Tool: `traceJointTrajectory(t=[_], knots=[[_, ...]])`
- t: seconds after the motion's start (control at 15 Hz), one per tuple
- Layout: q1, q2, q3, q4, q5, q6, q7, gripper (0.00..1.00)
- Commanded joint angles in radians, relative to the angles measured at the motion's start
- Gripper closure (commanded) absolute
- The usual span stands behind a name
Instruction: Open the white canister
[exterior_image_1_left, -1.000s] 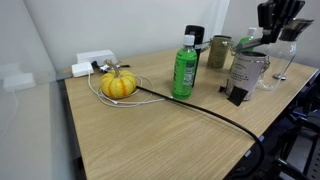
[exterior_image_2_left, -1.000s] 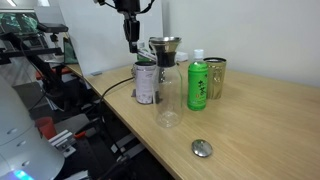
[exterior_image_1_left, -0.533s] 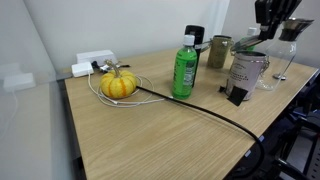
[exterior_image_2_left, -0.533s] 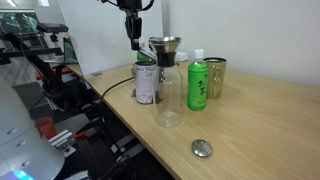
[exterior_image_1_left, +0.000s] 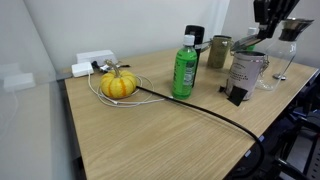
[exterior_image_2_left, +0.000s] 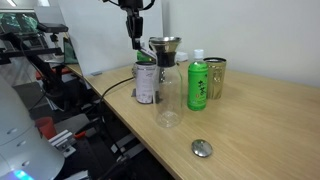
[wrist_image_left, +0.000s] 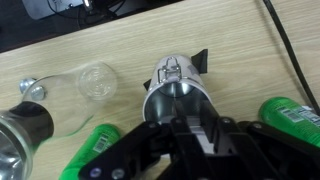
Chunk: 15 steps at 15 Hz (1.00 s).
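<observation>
The gripper (exterior_image_2_left: 133, 40) is seen hanging above the white canister (exterior_image_2_left: 146, 82), and its dark fingertips appear slightly apart with the canister's raised lid clamped between them. In the wrist view the gripper (wrist_image_left: 200, 126) is framed right over the white canister (wrist_image_left: 183, 98), whose mouth is shown open, with a bright, brushed-metal inside. The pale cylinder with dark printing is found standing upright on the light wooden table (exterior_image_1_left: 150, 140), near its edge. A round grey lid (exterior_image_2_left: 203, 148), flat and metallic, is spotted lying on the wood, well apart from the canister. Just beside the canister a clear glass carafe (exterior_image_2_left: 168, 88) is seen, then a glossy green bottle (exterior_image_2_left: 198, 82) and a dull olive-gold tin (exterior_image_2_left: 215, 76). Further along, a ribbed yellow pumpkin (exterior_image_1_left: 118, 85) is noted, with a black cable (exterior_image_1_left: 215, 112) laid across the tabletop
</observation>
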<state>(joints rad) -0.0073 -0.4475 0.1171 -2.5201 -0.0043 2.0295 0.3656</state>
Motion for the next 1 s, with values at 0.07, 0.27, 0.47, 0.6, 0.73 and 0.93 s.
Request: traceJointTrajectory(t=[0.07, 0.27, 0.47, 0.6, 0.73, 0.93], knots=[[-0.002, 0.036, -0.003, 0.039, -0.011, -0.021, -0.016, 0.94], [0.0, 0.04, -0.002, 0.05, -0.008, -0.021, -0.018, 0.94], [0.002, 0.042, -0.002, 0.057, -0.006, -0.02, -0.019, 0.94], [0.003, 0.045, -0.001, 0.062, -0.006, -0.019, -0.018, 0.94], [0.002, 0.048, 0.0, 0.066, -0.009, -0.017, -0.018, 0.94], [0.002, 0.056, 0.001, 0.075, -0.012, -0.014, -0.017, 0.94]])
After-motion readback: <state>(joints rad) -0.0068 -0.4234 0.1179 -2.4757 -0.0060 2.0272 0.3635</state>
